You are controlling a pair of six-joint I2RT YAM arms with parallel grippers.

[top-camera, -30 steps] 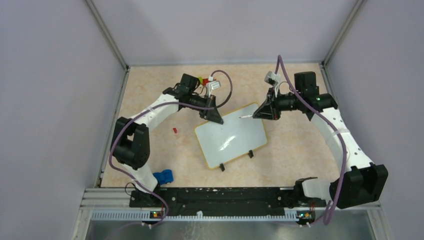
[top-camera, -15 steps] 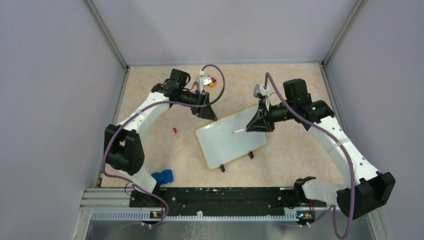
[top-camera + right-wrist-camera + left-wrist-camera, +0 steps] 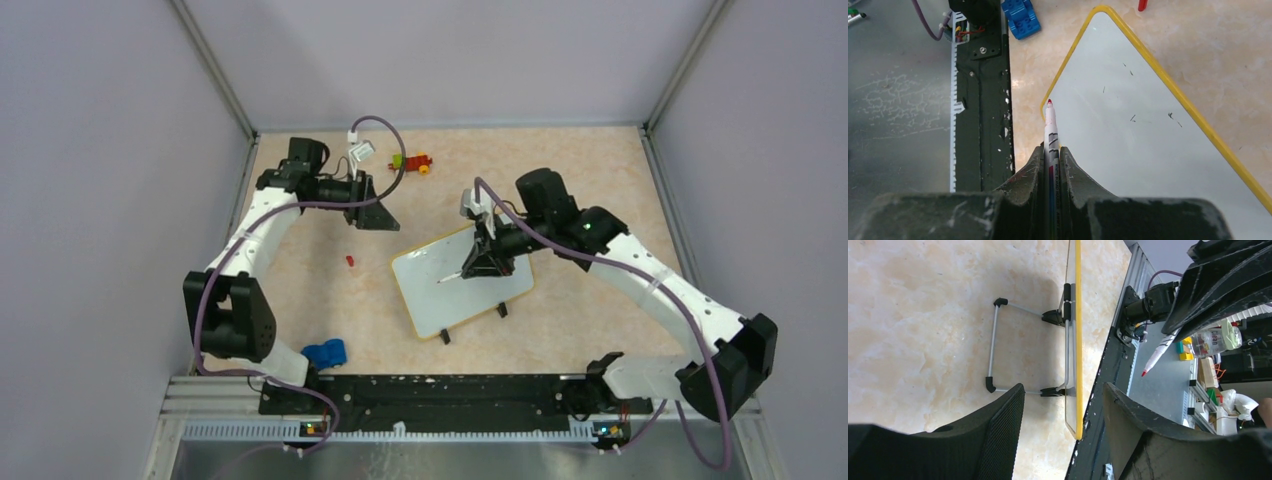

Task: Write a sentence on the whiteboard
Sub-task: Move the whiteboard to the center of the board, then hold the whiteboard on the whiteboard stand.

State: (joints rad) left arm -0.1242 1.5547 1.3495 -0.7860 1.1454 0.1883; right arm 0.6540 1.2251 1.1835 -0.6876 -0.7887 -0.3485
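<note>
The whiteboard [image 3: 470, 290] stands tilted on its wire stand at mid-table, with a yellow rim and two black feet. Its face [image 3: 1128, 125] carries only a few small dark specks; the sentence is not in view. My right gripper [image 3: 480, 262] hovers over the board's upper half, shut on a red-tipped white marker [image 3: 1050, 125] whose tip [image 3: 440, 281] points down-left above the face. In its wrist view the right gripper [image 3: 1050, 150] clamps the marker barrel. My left gripper [image 3: 378, 215] is open and empty, well off the board's far left. Past the left gripper [image 3: 1063, 390], the board [image 3: 1077, 340] shows edge-on.
A small red cap [image 3: 349, 261] lies left of the board. A blue block [image 3: 326, 353] sits near the left arm's base. Red, yellow and green toy pieces [image 3: 412, 161] lie at the back. The black base rail [image 3: 440, 392] runs along the near edge.
My left gripper has opened and drawn back to the left, away from the board's far corner. The right gripper has carried the marker leftward over the board's face.
</note>
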